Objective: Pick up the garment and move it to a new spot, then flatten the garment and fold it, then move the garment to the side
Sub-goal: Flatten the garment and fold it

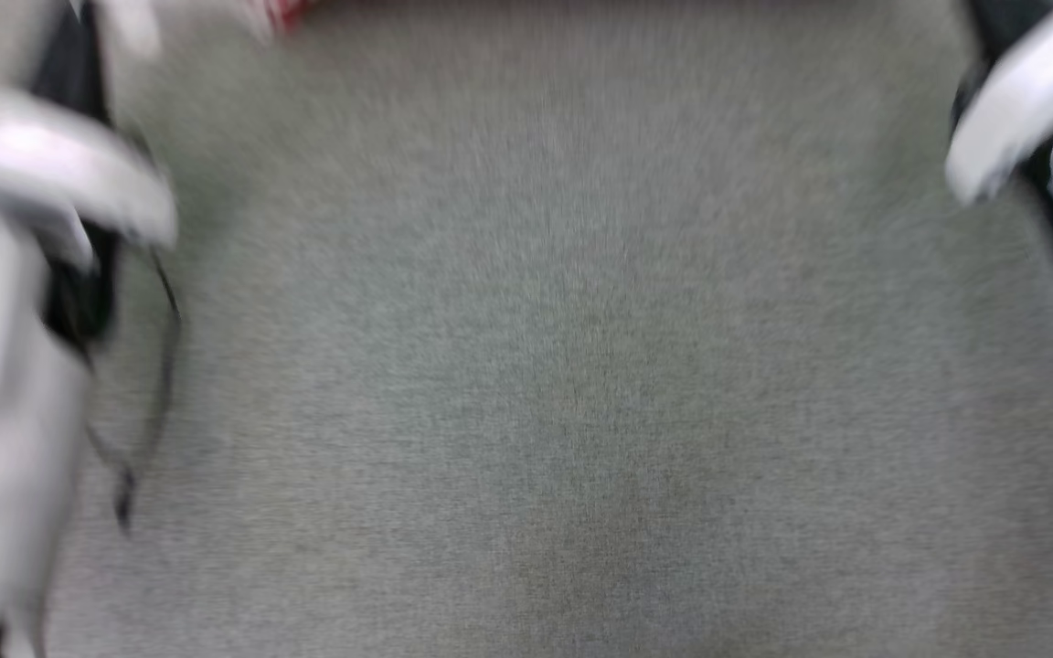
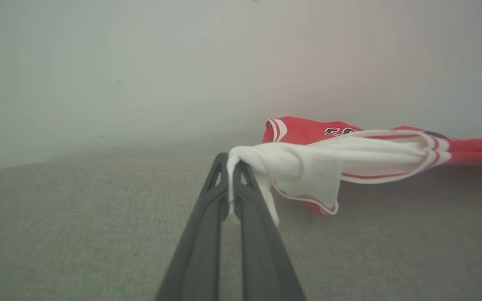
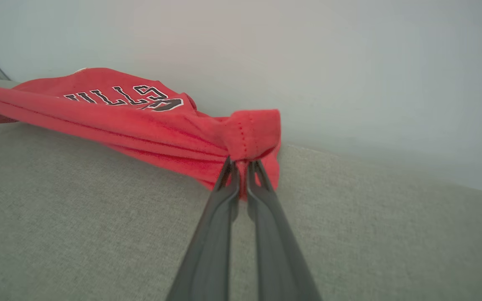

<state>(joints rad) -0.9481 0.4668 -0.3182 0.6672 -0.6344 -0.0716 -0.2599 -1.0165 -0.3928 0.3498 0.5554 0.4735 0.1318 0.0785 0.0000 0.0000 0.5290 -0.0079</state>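
Clamping both claws shut on the shirt (image 3: 140, 121), left claw (image 2: 230, 167) on a white sleeve (image 2: 308, 167), right claw (image 3: 241, 165) on a red hem (image 3: 253, 133), stretching it low over the grey fabric surface (image 2: 57, 230), apparently mid-move, with flattening, folding, setting aside undone.

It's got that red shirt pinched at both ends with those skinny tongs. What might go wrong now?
1. The left tool pinches only a small bunch of the garment at its white sleeve; that thin hold might slip.
2. The right tool grips just a hem corner, and the cloth between is bunched like a rope, so it may land wrinkled.
3. Part seems to rest on the grey surface and could drag.
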